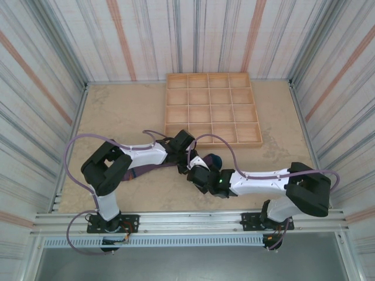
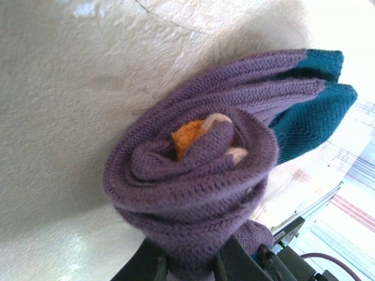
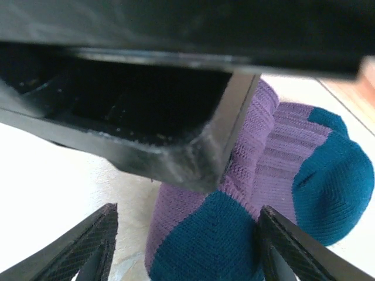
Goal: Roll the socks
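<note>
Left end effector [image 2: 190,264] clamps socks [image 2: 193,170] on beige table [image 1: 117,111] between striped walls [image 1: 35,70]; right end effector [image 3: 187,246] spread.

R tool [image 3: 187,249] wide – unclamped, socks [image 3: 275,164] betw.

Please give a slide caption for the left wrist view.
Left gripper pinches the rolled purple socks; orange shows at the spiral's centre.

Purple socks [image 2: 193,193], beige table [image 1: 117,111]
The knit is purple and finely ribbed, with teal patches and an orange fleck in the coil's centre; the table is mottled beige, the gridded tray [image 1: 212,144] pale wood, the walls [image 1: 176,35] grey-and-rust striped.
</note>
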Robot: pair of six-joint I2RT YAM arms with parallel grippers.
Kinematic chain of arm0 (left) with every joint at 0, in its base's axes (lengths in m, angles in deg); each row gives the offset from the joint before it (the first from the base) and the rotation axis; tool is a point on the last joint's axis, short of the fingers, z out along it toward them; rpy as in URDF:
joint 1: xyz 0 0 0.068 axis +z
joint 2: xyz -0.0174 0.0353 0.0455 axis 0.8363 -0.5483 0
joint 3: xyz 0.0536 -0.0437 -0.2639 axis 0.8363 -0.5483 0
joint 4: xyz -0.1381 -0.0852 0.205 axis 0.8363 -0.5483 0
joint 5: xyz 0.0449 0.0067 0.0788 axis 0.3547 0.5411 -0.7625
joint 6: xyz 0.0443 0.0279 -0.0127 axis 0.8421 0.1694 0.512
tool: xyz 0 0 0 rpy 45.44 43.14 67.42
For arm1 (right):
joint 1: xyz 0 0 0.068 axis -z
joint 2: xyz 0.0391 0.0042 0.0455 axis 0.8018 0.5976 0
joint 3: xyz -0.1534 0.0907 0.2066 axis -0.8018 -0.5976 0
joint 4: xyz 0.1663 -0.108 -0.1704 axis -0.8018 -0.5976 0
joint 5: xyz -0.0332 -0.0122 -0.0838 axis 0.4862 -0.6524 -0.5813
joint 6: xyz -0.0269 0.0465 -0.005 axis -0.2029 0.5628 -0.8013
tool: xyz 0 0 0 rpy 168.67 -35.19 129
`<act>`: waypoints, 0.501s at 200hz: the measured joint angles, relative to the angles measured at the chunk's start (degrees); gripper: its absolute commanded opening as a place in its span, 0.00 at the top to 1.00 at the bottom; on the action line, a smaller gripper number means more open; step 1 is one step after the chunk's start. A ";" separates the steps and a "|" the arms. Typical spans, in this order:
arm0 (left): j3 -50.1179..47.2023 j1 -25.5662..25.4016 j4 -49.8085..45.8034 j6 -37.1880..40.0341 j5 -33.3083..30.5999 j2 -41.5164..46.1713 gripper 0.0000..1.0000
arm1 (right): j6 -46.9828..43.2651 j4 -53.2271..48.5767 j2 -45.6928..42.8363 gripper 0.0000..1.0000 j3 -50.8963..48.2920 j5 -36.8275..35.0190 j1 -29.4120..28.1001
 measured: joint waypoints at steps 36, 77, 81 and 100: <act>-0.44 0.22 0.76 0.00 0.63 0.00 1.00 | 0.26 0.66 0.55 0.48 -0.20 -2.27 -0.09; -0.55 0.50 0.83 0.02 0.76 0.00 1.00 | 1.53 3.72 0.17 0.57 -2.03 -2.75 -0.11; -0.55 0.52 0.83 0.02 0.81 0.00 1.00 | 1.77 4.07 0.02 0.58 -2.32 -2.71 -0.11; -0.55 0.57 0.83 0.04 0.81 0.00 1.00 | 2.64 5.27 -0.46 0.67 -3.26 -2.54 -0.26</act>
